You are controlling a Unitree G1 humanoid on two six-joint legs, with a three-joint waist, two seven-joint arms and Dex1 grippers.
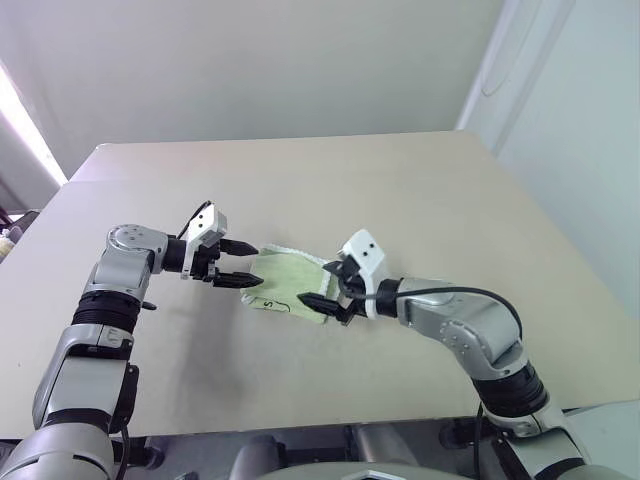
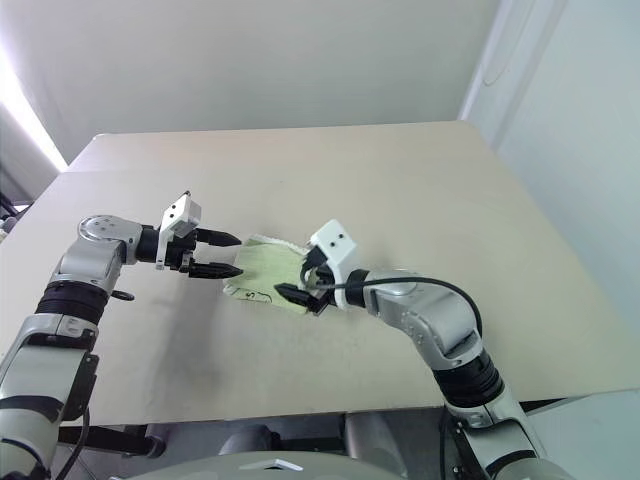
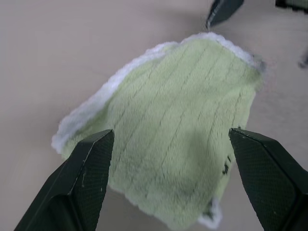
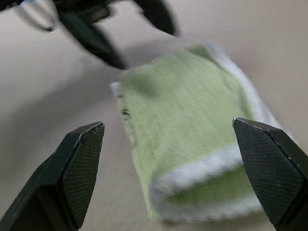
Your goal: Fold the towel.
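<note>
Towel first: the small light-green terry cloth towel (image 1: 288, 285) with whitish stitched edging lies flat near the middle of the pale beige tabletop (image 1: 400, 190), a little nearer the front edge than the far one. It looks already folded into a compact oblong; the right wrist view shows a doubled layer at its near end, one thickness lying over another.

The left gripper (image 1: 238, 264) hovers just beside the towel's left end, its two black fingers spread apart with nothing between them. The right gripper (image 1: 326, 286) hangs over the towel's right end, its fingers also wide apart and empty. In both wrist views the cloth lies between and beyond the open fingers, not pinched by either.

By my reading, the fold in hand has been laid down and let go. If another fold is wanted, the next move calls for one gripper to come down on an end edge, pinch both layers together, and carry them across while the other steadies the cloth; otherwise the task looks close to done.

As for writing, a small dark embroidered mark (image 3: 225, 167) sits near one corner, too small to read. No brand or label is legible.
</note>
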